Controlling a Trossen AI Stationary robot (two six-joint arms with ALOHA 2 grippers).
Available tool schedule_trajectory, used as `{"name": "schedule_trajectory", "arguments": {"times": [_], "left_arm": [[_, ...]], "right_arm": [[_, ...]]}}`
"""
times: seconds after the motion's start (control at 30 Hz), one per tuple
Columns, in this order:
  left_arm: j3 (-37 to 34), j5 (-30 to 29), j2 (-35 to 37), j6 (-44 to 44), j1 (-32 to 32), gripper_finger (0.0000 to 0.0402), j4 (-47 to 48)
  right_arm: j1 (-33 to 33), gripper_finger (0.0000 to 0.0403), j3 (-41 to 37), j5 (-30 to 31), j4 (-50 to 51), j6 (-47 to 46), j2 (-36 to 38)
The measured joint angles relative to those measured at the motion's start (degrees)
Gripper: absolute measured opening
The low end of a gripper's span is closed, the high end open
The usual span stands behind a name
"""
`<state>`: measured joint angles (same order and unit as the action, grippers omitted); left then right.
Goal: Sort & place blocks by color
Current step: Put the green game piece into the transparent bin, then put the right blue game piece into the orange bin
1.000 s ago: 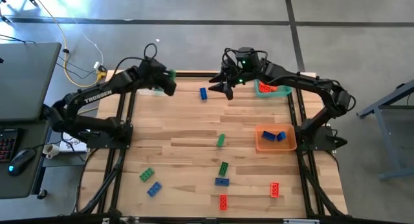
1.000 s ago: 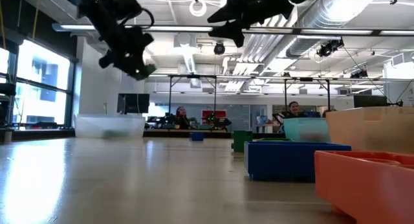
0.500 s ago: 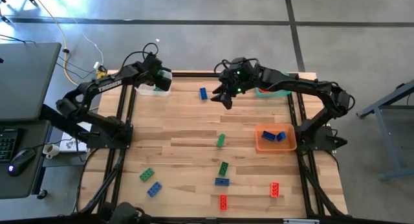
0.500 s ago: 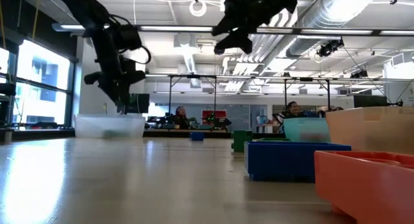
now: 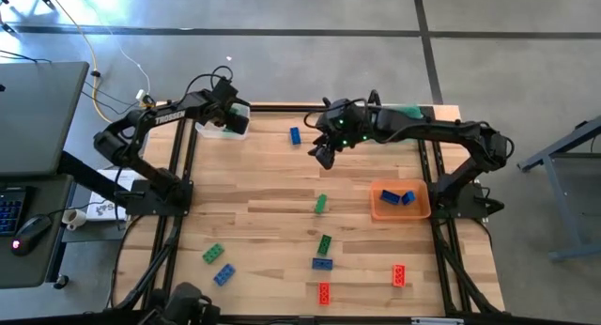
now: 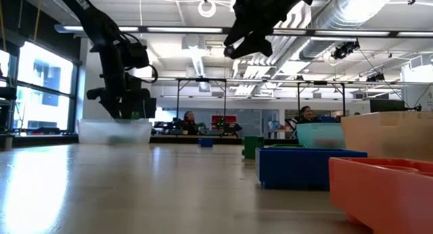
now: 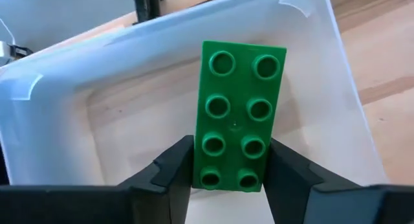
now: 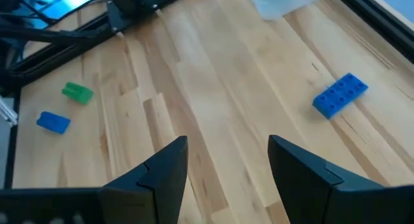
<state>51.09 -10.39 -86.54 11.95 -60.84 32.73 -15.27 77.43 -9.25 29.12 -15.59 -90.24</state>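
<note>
Green block (image 7: 235, 117) between left gripper (image 7: 226, 179) fingers.

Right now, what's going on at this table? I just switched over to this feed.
The left gripper is down in the clear plastic tray at the table's far left corner, its jaws on either side of a green studded plastic brick. The right gripper hangs empty, jaws open, above the bare wood near a blue studded brick. Two blue bricks already lie in the orange tray; several red, green and blue bricks are still loose on the wooden table.
</note>
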Motion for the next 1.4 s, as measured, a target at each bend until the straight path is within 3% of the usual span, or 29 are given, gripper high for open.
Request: {"name": "schedule_trajectory", "arguments": {"times": [0.27,0.7,1.03,1.23,1.4], "left_arm": [[0.0,1.6,-0.7,-1.7,-0.3,0.0146,-0.6],[1.1,4.0,-0.7,-4.7,-0.2,0.0211,-1.0],[8.0,4.6,-0.7,-5.1,0.6,0.0223,7.5],[11.4,5.3,-0.6,-6.2,3.2,0.0223,14.6],[12.1,5.3,0.2,-6.2,6.9,0.0223,17.8]], "right_arm": [[2.5,0.0199,0.0,2.5,0.3,-5.4,0.0],[10.1,0.0199,0.0,3.2,6.8,-18.8,0.0],[17.0,0.0199,0.0,3.3,12.4,-29.9,0.0],[21.3,0.0199,0.0,7.3,13.7,-38.0,0.0],[25.2,0.0199,0.0,9.1,13.5,-37.2,0.0]]}}
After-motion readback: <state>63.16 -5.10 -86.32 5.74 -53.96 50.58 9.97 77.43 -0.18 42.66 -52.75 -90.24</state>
